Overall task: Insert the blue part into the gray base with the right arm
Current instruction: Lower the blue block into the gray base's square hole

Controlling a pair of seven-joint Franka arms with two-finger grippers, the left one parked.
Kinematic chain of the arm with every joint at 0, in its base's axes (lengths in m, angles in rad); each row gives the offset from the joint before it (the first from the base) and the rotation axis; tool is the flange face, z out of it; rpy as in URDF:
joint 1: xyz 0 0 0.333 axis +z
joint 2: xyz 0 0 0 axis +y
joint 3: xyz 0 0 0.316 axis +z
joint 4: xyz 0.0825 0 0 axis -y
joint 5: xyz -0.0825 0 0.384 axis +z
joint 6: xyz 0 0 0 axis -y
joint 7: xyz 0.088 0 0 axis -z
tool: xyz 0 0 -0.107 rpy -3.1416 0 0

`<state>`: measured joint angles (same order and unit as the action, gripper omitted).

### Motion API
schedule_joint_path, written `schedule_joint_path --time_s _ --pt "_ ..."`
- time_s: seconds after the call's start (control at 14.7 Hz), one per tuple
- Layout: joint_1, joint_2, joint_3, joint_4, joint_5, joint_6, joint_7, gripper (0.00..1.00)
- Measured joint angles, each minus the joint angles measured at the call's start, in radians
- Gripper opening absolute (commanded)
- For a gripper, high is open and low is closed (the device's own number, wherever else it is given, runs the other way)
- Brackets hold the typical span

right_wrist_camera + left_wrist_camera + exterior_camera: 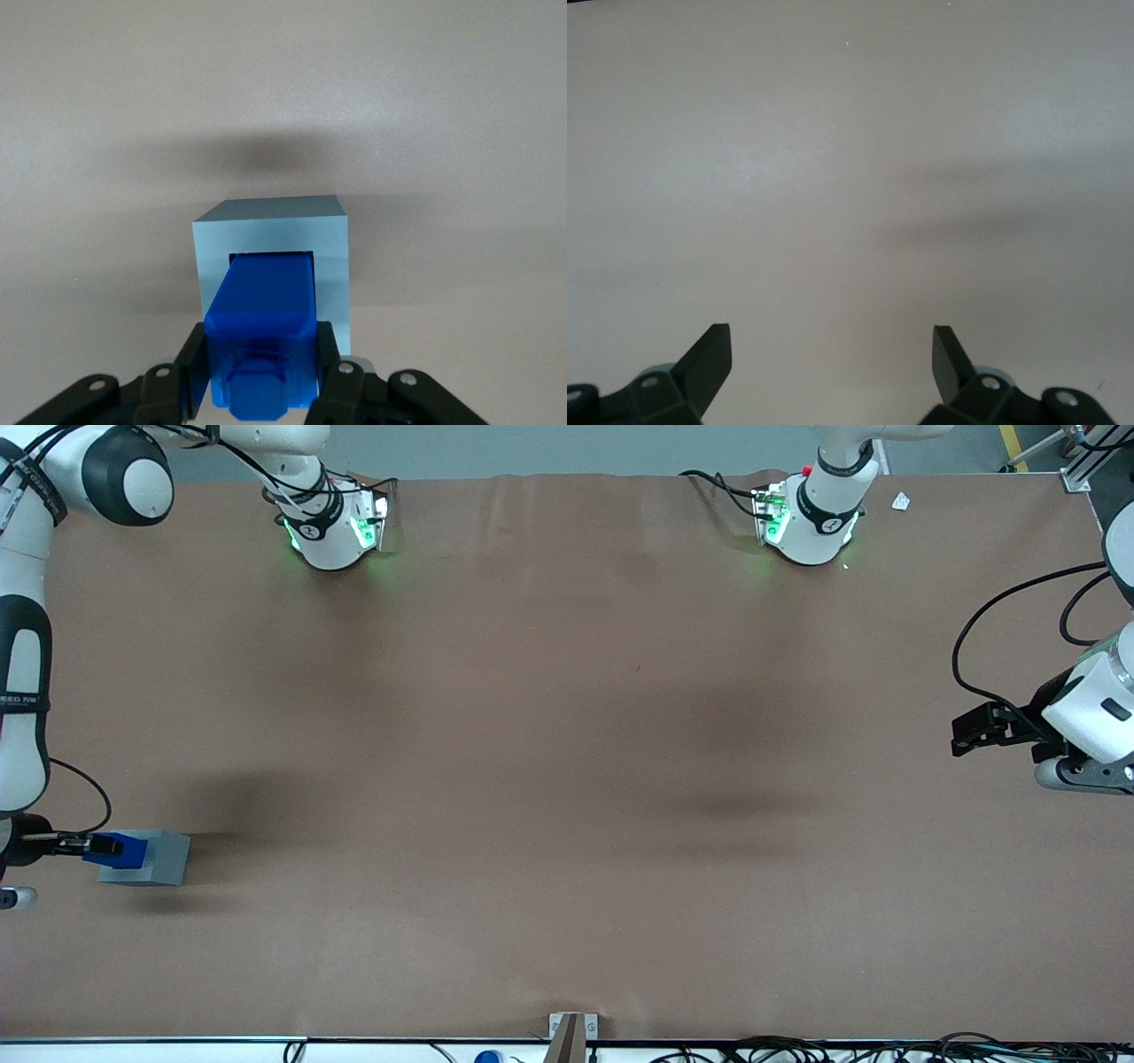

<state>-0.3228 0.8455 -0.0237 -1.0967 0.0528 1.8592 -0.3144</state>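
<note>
Your gripper (261, 381) grasps the blue part (264, 310), whose tip seems just inside the gray base (332, 239) recess at the working arm's counter end; seating remains.

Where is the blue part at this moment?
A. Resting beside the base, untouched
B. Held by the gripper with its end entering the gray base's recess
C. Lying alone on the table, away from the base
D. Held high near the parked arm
B: the gripper clamps the blue part, whose far end sits in the gray base recess.
</note>
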Motion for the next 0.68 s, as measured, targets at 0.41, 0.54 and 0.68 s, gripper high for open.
schedule_joint_path --time_s 0.41,0.54,0.68 --pt "-0.003 0.004 0.000 0.001 0.001 0.000 0.000 0.00" --pt "-0.003 0.007 0.000 0.001 0.001 0.000 0.000 0.00" --pt "-0.004 0.011 0.000 0.001 0.001 0.000 0.000 0.00"
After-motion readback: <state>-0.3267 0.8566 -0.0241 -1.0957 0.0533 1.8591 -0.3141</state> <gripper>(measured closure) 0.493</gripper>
